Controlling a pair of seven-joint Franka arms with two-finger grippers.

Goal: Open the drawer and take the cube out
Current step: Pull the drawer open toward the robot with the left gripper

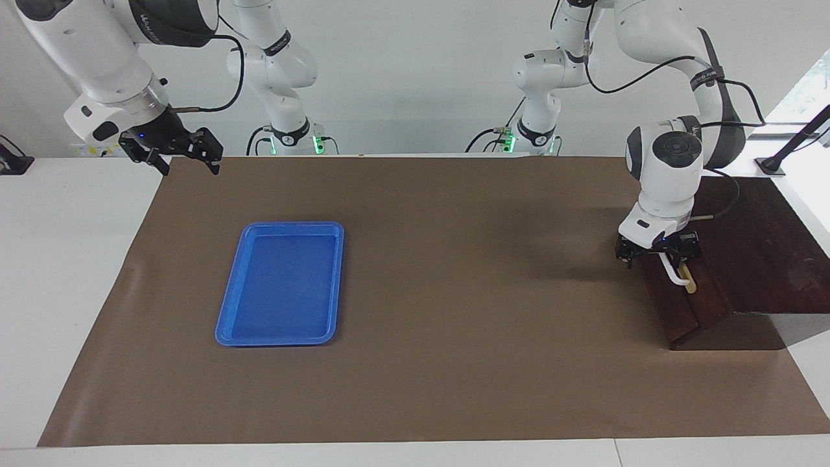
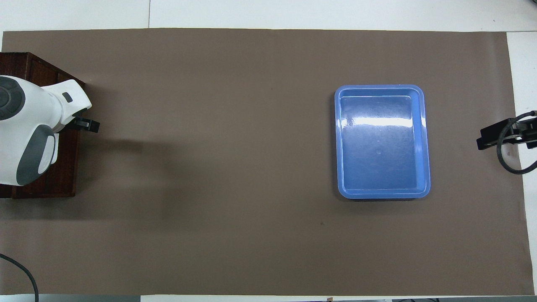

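Still on the open-drawer step: left gripper point(image 1: 656, 254) at drawer point(image 1: 690, 305) handle point(image 1: 674, 271), fingers closed on it or not, can't tell tbh. Next: pull straight out. Right gripper point(image 1: 185, 155) waiting w/ fingers spread.

- Cube: not visible in either view; drawer point(image 1: 688, 310) front closed, interior hidden.
- White bar handle point(image 1: 674, 273): upper end covered by left tool point(image 1: 656, 254); whether the fingers touch it cannot be told.
- Overhead view: left arm point(image 2: 29, 130) covers most of dark wooden box point(image 2: 50, 184); the box is cut off at the picture's edge.
- Right tool point(image 2: 503, 136): partly cut off by the overhead picture's edge, at the surface's point(image 2: 251, 235) right-arm end.
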